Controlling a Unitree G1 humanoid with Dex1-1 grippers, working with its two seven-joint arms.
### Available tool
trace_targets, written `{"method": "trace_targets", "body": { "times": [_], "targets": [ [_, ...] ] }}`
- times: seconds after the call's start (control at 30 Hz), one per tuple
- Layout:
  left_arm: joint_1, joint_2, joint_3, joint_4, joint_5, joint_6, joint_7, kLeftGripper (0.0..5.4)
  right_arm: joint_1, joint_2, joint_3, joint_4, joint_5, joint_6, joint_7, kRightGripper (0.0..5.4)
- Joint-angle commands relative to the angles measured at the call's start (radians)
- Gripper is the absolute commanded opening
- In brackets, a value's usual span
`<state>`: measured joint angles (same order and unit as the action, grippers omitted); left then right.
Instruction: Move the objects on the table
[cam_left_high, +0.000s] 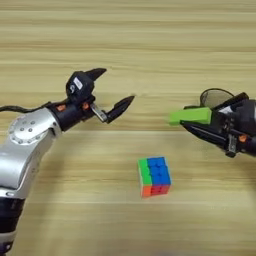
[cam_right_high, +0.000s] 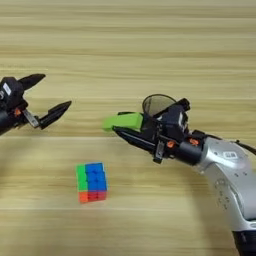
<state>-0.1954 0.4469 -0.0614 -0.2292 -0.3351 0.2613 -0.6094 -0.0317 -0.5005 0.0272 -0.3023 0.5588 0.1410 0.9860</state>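
Silver arms, black hands, orange wrist accents.

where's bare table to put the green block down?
Bare: the whole far strip of the table, and the near strip below the puzzle cube. Also bare between the open left end effector and the green block. Crowded: around the right end effector, shut on the block, with the mesh cup right behind.

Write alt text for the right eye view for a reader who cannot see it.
The right gripper holds a flat green block just in front of a black mesh cup on a wood-grain table. The left gripper hovers open and empty at the left edge. A multicoloured puzzle cube sits alone nearer the robot.
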Motion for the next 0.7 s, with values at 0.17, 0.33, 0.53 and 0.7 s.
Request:
{"method": "trace_targets", "body": {
  "times": [0.17, 0.33, 0.53, 0.7],
  "targets": [
    [-0.026, -0.045, 0.025, 0.101, 0.08, -0.072, 0.071, 5.4, 0.082, 0.004, 0.018, 0.034, -0.132, -0.039, -0.084, 1.44],
    [-0.038, -0.062, 0.031, 0.148, 0.097, -0.098, 0.093, 5.4, 0.122, 0.003, 0.038, 0.048, -0.197, -0.041, -0.124, 1.44],
    [-0.042, -0.083, 0.045, 0.207, 0.127, -0.121, 0.135, 5.4, 0.14, 0.015, 0.062, 0.068, -0.261, -0.015, -0.196, 1.44],
    [-0.044, -0.096, 0.057, 0.233, 0.127, -0.127, 0.154, 5.4, 0.149, 0.028, 0.079, 0.093, -0.289, 0.011, -0.243, 1.44]
  ]
}}
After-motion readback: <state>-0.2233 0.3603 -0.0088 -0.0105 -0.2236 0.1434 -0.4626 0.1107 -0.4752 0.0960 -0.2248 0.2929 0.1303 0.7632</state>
